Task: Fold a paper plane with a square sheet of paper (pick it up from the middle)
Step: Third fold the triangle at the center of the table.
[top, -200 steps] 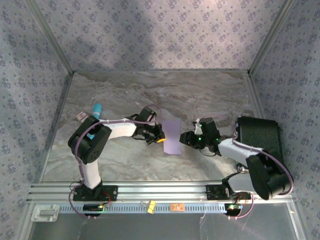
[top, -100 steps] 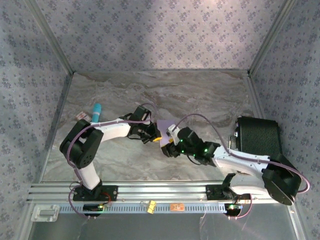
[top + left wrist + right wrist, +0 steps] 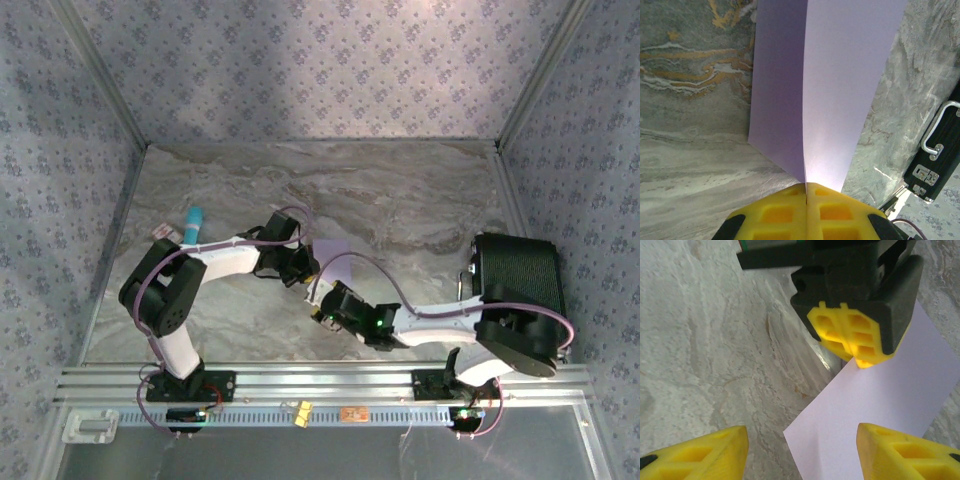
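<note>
The square sheet of paper is lavender and bent along a centre crease, its left half in shadow. My left gripper is shut on its near edge and holds it above the marble table. From above, only a small patch of the sheet shows beyond my left gripper. My right gripper sits just in front of it, low over the table. In the right wrist view my right gripper is open, with the sheet's corner between its fingers, untouched, and the left pads beyond. The paper plane is out of view.
A black case with a metal handle lies at the right side of the table, also seen as the case in the left wrist view. A teal cylinder lies at the far left. Patterned walls enclose the table on three sides.
My right gripper swung from right of the sheet to just in front of the left gripper and opened wider. The left gripper stayed shut on the sheet, which now shows smaller from above.
</note>
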You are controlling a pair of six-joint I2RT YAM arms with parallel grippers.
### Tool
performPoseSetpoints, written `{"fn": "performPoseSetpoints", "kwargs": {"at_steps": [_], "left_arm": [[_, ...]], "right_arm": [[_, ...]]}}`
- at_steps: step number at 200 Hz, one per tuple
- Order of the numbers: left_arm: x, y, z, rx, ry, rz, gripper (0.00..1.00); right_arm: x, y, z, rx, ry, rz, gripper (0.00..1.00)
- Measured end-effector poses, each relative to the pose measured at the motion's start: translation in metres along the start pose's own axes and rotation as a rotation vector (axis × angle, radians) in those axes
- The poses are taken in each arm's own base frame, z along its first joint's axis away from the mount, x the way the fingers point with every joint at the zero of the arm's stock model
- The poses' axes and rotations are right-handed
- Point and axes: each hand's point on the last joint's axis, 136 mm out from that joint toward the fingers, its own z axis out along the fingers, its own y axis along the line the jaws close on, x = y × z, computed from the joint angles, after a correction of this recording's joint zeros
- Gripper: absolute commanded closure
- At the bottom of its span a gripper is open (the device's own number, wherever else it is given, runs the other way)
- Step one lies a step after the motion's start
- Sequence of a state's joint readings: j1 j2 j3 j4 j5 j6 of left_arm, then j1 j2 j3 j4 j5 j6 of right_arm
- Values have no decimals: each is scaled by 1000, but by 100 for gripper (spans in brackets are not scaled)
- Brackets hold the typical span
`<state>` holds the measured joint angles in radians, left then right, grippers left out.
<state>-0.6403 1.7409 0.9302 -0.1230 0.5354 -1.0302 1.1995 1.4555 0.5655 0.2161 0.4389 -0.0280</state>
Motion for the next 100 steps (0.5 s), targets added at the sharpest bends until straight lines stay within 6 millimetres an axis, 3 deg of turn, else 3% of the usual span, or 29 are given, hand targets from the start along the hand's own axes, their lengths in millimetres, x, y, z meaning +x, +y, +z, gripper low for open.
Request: {"fn": "performPoseSetpoints", "kwargs": {"at_steps": [41,100], "left_arm": [[0,0,0,0,0,0,95],[0,0,0,1,-1,0,95]], "right_arm": [[7,1,8,67,36,-74,52],[6,-2,8,85,29,-45,67]]}}
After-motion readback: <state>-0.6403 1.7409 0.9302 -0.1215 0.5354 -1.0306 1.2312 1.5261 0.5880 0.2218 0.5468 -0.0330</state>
